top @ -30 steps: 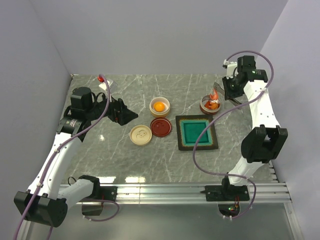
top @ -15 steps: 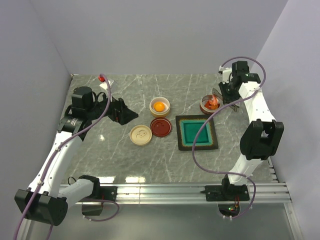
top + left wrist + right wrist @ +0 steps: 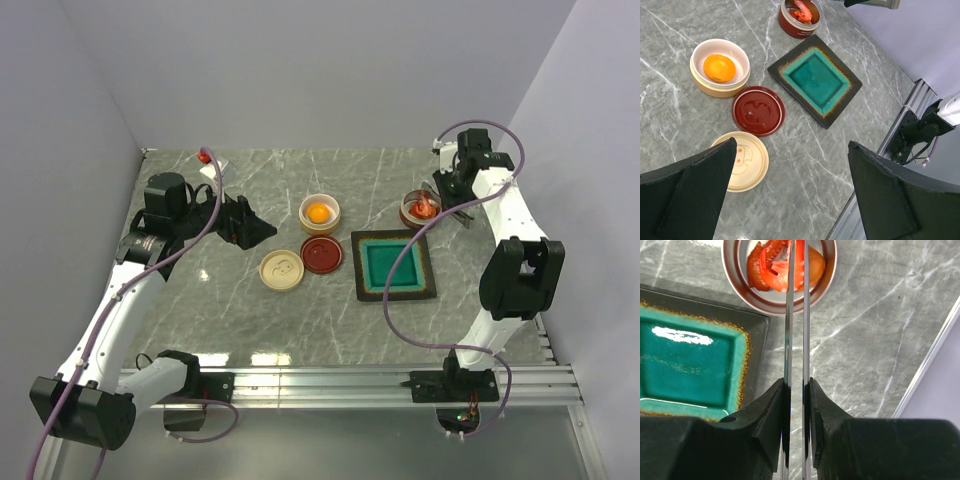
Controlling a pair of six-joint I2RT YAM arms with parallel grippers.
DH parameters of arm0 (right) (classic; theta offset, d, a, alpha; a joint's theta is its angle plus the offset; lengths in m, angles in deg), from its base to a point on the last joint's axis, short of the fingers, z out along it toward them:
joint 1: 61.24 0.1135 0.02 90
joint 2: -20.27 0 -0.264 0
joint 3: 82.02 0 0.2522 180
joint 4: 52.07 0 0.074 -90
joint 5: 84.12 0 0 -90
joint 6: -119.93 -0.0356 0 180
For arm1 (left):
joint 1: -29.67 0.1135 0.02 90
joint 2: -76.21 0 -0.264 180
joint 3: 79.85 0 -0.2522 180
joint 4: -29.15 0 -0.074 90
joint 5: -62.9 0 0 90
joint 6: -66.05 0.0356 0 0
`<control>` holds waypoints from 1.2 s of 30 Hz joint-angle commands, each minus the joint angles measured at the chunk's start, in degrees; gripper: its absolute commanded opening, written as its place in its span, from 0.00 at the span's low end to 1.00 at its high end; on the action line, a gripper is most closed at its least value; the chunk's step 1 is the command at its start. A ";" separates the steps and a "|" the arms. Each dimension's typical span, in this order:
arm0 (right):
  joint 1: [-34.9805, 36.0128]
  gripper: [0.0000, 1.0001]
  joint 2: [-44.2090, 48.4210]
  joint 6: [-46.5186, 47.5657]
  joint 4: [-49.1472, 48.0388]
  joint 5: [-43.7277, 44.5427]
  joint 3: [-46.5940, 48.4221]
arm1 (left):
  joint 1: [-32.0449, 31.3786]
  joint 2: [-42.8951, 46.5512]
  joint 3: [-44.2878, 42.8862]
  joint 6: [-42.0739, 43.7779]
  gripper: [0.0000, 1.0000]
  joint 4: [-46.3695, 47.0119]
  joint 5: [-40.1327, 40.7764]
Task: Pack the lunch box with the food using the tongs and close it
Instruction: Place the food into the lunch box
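Your right hand (image 3: 796,390) pinches the tongs (image 3: 788,330) so they reach the shrimp (image 3: 771,265) in the bowl (image 3: 830,270); your left hand (image 3: 790,196) stays out, wide apart and empty

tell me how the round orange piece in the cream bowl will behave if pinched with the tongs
Probably slips or rolls: the round orange food piece looks smooth and domed, and the thin silver metal tongs have slim arms. Likely light and stiff, given its small, moulded look. The wall of the cream round bowl should keep it in.
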 commanded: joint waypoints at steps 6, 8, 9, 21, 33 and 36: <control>1.47 0.13 0.91 -0.91 -1.85 -0.08 0.98 | 0.21 1.19 0.70 0.90 1.00 1.52 -0.56; 1.56 0.18 0.56 -0.91 -1.49 0.18 1.16 | 0.30 1.10 0.61 0.90 1.00 1.51 -0.65; 1.56 0.19 0.47 -1.00 -1.32 0.27 1.16 | 0.30 1.01 0.44 0.90 0.99 1.43 -0.57; 1.56 0.38 1.78 -1.61 1.14 -0.25 3.62 | 0.21 0.13 -0.97 1.34 1.00 0.72 -1.09; 1.56 0.38 4.07 -0.56 6.85 -3.67 11.78 | 0.21 0.66 -1.76 1.61 0.99 -0.07 -1.09; 1.56 0.38 6.43 3.38 11.49 -11.90 12.23 | 0.30 0.75 -2.20 1.43 0.99 -0.33 -1.00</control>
